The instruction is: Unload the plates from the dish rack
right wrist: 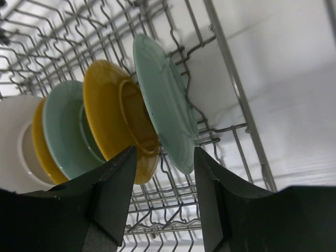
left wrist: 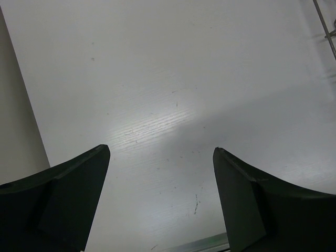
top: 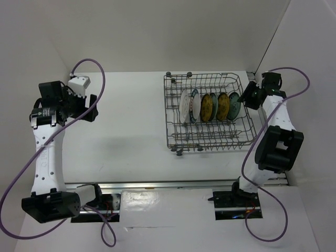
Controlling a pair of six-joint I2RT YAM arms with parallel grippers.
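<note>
White desk (top: 131, 131) and plain white walls fill the scene. On the right half of the desk stands the grey wire dish rack (top: 173, 137), its small round feet on the surface. All six plates (top: 208, 106) stand on edge between the tines, packed in one row across the middle of the rack.

From the right wrist the row reads, nearest first: a teal plate (right wrist: 165, 100), an ochre plate (right wrist: 118, 113), a second teal one (right wrist: 65, 123), a second ochre one (right wrist: 39, 144) mostly hidden behind it, and a white plate (right wrist: 18, 142), with one more beyond it at the far end.

At the rack's right end the right tool (top: 242, 97) hangs with its two fingers (right wrist: 113, 194) spread apart and nothing between them. In its own camera the lower rim of the nearest teal plate lines up with the gap; whether any finger touches it cannot be told.

Well apart from the rack, at the left side of the desk, the left tool (top: 93, 107) is also spread wide and carries nothing. Its wrist view shows only bare desk between the fingers (left wrist: 68, 194), with a bit of rack wire (left wrist: 326, 23) at the upper right edge.
</note>
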